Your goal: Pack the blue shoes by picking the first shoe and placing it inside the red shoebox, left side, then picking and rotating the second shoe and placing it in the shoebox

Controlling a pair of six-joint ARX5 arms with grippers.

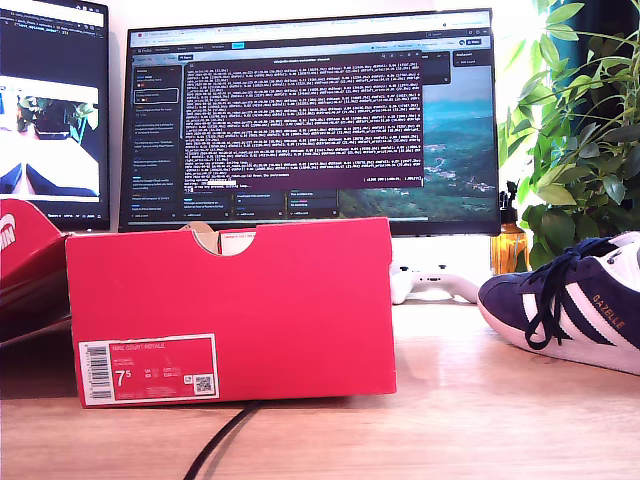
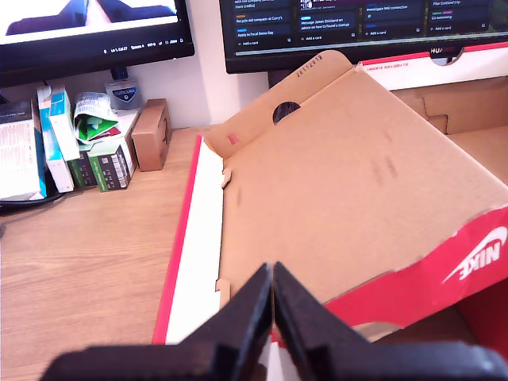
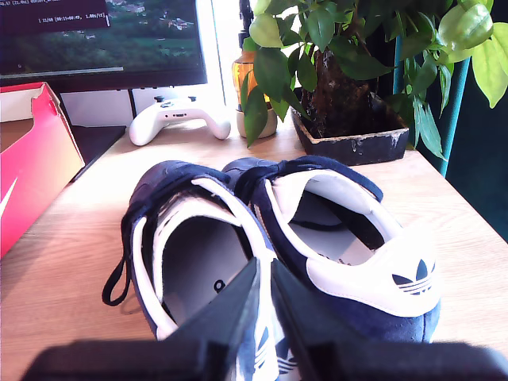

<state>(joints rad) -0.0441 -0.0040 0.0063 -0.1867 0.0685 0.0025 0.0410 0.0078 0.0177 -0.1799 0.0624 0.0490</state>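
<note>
Exterior view: shoes (image 3: 270, 238) still on the bench, box (image 1: 230, 310) unfilled (both jaws closed, empty); we open and grasp first.

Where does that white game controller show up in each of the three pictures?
Exterior view: the white game controller lies on the desk behind the red shoebox, below the monitor, toward the exterior view's right.
First wrist view: not in it.
Second wrist view: it lies beyond the blue shoes, beside the amber bottle.
Shared landmark: that amber bottle, by the plant.
</note>
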